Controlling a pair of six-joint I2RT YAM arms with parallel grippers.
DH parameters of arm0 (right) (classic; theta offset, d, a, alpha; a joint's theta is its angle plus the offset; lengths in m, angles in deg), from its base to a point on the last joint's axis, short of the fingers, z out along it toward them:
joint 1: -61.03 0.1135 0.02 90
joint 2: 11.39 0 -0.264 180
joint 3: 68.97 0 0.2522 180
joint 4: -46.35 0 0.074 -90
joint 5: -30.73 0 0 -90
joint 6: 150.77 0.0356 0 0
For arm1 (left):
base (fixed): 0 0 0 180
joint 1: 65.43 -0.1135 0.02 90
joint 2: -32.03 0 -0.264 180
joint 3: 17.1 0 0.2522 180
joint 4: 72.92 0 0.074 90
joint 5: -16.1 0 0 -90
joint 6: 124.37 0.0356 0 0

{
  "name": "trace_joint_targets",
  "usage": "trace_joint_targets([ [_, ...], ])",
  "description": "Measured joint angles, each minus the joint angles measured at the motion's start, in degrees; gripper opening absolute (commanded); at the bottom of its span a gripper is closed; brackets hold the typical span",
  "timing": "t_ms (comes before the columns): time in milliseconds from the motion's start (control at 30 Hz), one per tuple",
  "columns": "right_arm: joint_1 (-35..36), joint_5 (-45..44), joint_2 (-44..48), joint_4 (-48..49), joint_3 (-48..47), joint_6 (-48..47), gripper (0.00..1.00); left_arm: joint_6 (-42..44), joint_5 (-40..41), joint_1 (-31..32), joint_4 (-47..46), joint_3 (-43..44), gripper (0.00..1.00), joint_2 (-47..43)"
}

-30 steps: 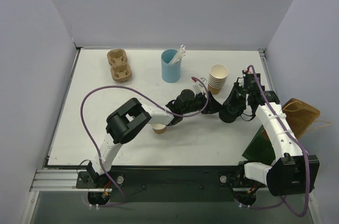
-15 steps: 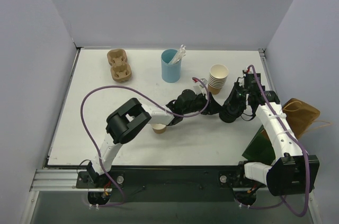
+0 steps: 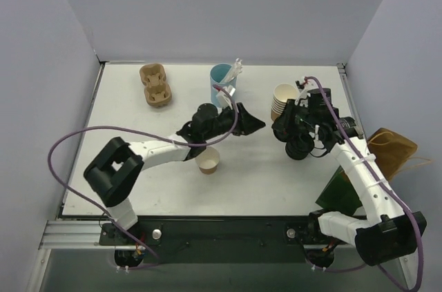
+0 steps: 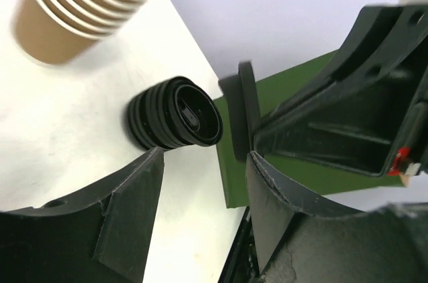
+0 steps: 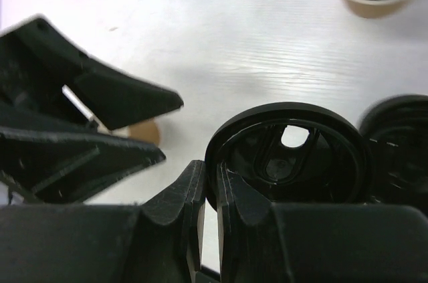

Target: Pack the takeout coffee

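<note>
Upright stack of black lids (image 4: 175, 121) beside the green bag (image 4: 231, 179)

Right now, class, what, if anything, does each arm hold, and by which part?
The right jaws pinch one black lid by its rim; the left jaws stand open, holding nothing.

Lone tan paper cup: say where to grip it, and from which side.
Grip the tan paper cup across its side wall, just under the rim, likely coming in level from its left with the left gripper. It stands upright, mouth open; a side hold leaves the top free for the lid.
</note>
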Motion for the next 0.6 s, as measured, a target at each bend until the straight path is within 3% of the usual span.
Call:
trace_joint_targets([
  [133, 3.08, 7.69, 2.19, 2.99, -0.09, -0.7, 0.09, 3.28, 0.07, -3.3, 6.32, -4.85, 0.62, -12.52],
  [300, 3.39, 20.17, 7.04, 15.13, 4.98, 2.21, 0.1, 6.95, -1.14, -8.68, 22.05, -6.64, 0.66, -29.83],
  [433, 4.46, 30.99, 9.77, 32.3, 12.9, 11.43, 0.1, 8.37, -2.21, -12.17, 30.14, -8.04, 0.7, -42.27],
  [600, 5.62, 38.86, 6.05, 54.07, 15.26, 28.0, 0.1, 10.12, -7.23, -12.22, 34.36, -10.38, 0.71, -51.56],
])
